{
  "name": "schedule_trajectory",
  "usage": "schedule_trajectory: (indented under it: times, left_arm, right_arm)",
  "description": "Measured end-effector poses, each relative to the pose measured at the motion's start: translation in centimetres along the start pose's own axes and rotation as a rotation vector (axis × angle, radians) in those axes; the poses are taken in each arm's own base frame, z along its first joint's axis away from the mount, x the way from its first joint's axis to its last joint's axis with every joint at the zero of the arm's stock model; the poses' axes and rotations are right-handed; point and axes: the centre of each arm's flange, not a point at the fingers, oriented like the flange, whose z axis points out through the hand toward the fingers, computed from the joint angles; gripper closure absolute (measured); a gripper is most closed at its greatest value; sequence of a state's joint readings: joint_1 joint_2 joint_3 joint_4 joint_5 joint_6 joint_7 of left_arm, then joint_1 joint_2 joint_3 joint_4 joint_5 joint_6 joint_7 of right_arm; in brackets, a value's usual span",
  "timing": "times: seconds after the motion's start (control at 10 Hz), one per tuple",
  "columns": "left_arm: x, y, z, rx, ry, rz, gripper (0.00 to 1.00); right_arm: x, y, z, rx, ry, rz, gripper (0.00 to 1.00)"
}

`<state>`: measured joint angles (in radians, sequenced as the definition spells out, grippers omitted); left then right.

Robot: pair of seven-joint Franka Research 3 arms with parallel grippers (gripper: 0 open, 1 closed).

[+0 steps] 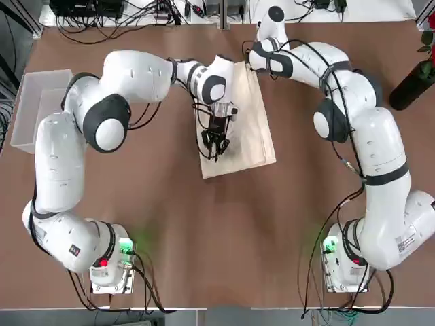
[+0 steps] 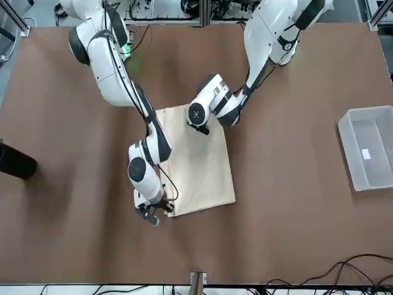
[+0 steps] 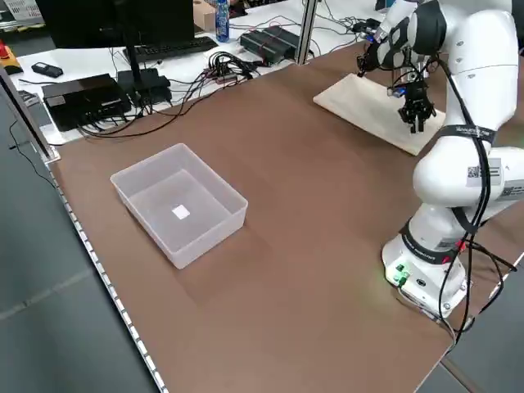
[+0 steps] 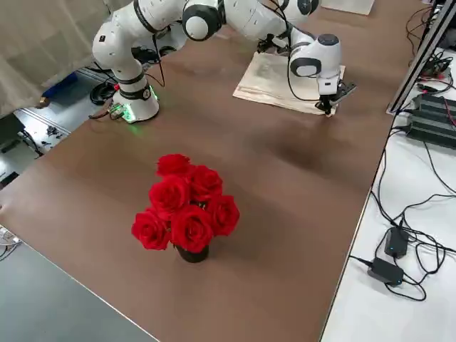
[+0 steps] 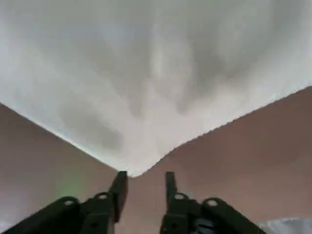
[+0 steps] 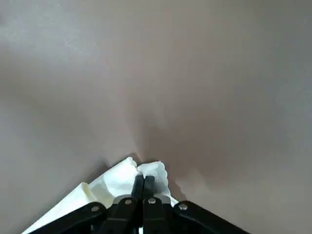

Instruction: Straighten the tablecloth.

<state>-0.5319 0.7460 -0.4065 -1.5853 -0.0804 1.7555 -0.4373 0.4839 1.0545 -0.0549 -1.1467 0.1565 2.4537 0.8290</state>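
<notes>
The cream tablecloth (image 1: 253, 136) lies flat on the brown table, slightly wrinkled, and shows in the front view (image 2: 199, 172) too. My left gripper (image 1: 216, 144) hovers open over the cloth's near left corner. In the left wrist view that corner (image 5: 141, 165) points between the spread fingertips of the gripper (image 5: 143, 183). My right gripper (image 2: 151, 218) is at the far corner, down at table level. The right wrist view shows it (image 6: 144, 181) shut on a crumpled tip of the tablecloth (image 6: 114, 180).
A translucent plastic box (image 1: 30, 109) stands near the table's left edge. Red roses (image 4: 187, 206) in a dark vase (image 1: 416, 85) stand at the far right. Cables and electronics (image 3: 155, 78) lie beyond the table's far edge.
</notes>
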Motion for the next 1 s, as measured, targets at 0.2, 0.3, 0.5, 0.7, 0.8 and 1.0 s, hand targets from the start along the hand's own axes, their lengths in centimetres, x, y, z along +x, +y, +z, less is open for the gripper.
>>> schedule_trajectory:
  times: [0.2,0.3,0.5,0.7,0.8,1.0]
  left_arm:
    - [-0.4,-0.5,-2.6,-0.013,0.039,-0.006,0.22]
    - [-1.0,-1.3,-5.5,-0.024,0.089,-0.017,0.10]
    - [-2.6,-6.8,-13.6,-0.045,0.227,-0.087,0.00]
    - [-4.9,-14.7,-20.7,-0.092,0.339,-0.185,0.00]
    - [-6.5,-17.7,-23.5,-0.095,0.395,-0.226,0.00]
    - [-10.7,-23.0,-28.7,-0.108,0.503,-0.305,0.00]
  right_arm:
    - [0.1,0.0,0.0,0.000,0.001,0.001,0.95]
    - [0.1,0.1,0.0,-0.001,0.001,0.001,0.88]
    - [0.6,0.1,-0.3,0.004,0.008,0.006,0.61]
    - [1.1,-0.2,-1.4,0.014,0.019,0.004,0.31]
    - [1.3,-0.7,-2.6,0.016,0.018,-0.011,0.15]
    - [2.0,-1.4,-6.6,0.003,0.002,-0.099,0.10]
